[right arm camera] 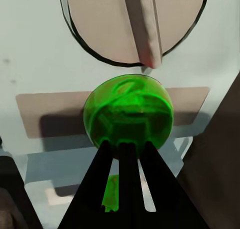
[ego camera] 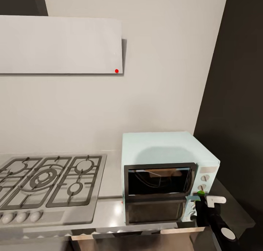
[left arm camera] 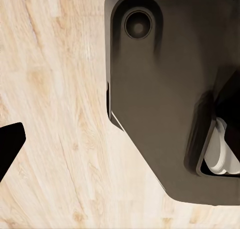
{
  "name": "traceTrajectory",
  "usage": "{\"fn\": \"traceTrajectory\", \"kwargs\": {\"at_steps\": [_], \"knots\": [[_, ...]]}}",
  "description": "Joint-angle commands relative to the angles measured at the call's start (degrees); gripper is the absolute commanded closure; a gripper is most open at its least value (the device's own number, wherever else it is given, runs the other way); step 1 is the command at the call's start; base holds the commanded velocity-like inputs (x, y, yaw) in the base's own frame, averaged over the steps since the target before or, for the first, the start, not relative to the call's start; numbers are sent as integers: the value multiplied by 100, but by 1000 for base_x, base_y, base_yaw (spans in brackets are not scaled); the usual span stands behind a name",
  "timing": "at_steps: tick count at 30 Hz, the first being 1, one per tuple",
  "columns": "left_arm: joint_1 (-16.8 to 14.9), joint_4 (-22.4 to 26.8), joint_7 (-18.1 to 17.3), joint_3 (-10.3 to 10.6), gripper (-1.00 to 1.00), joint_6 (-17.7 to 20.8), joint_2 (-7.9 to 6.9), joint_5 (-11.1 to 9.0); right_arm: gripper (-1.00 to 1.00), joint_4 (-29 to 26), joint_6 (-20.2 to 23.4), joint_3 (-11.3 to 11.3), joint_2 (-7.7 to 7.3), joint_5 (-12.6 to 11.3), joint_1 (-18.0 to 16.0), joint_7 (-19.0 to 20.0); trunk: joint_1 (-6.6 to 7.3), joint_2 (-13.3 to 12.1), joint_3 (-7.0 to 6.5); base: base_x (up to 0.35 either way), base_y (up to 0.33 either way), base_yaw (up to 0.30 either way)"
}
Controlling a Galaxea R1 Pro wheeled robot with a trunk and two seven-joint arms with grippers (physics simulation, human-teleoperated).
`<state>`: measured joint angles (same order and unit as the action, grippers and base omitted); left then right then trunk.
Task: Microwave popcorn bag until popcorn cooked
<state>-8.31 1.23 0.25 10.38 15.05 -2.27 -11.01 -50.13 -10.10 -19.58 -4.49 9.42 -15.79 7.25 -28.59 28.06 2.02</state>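
Microwave sitting on the steel counter, right of the gas hob; door shut. A tan shape is showing behind the dark glass, probably the popcorn bag, though I cannot be sure.

Right gripper is pressing its clenched fingers against the round green light under a knob on the control panel. Judging this the heating step.

Left fingers: cannot tell; that arm is hanging over the wooden floor.

Next: confirm it is running, then wait.
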Motion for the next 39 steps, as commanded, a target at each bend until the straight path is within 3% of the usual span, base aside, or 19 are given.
{"fn": "traceTrajectory", "kwargs": {"at_steps": [1, 26, 27, 39], "knots": [[-4, 9, 2, 52, -100, 33, -1, -59, 100, 12, -18, -20, 7, 86, -143, 48, -5, 7, 11, 0, 0, 0], [-4, 9, 2, 52, -100, 26, -1, -59, 100, 12, -30, -20, 9, 86, -143, 48, -5, 7, 11, -102, 0, 0], [-4, 9, 2, 52, -100, 25, -1, -59, -100, 12, -44, -20, 9, 86, -143, 48, -5, 7, 11, 0, 0, 0], [-4, 9, 2, 54, -100, 32, -1, -59, -100, 12, -168, -20, 8, 86, -143, 48, -5, 7, 11, -191, 0, 0]]}}
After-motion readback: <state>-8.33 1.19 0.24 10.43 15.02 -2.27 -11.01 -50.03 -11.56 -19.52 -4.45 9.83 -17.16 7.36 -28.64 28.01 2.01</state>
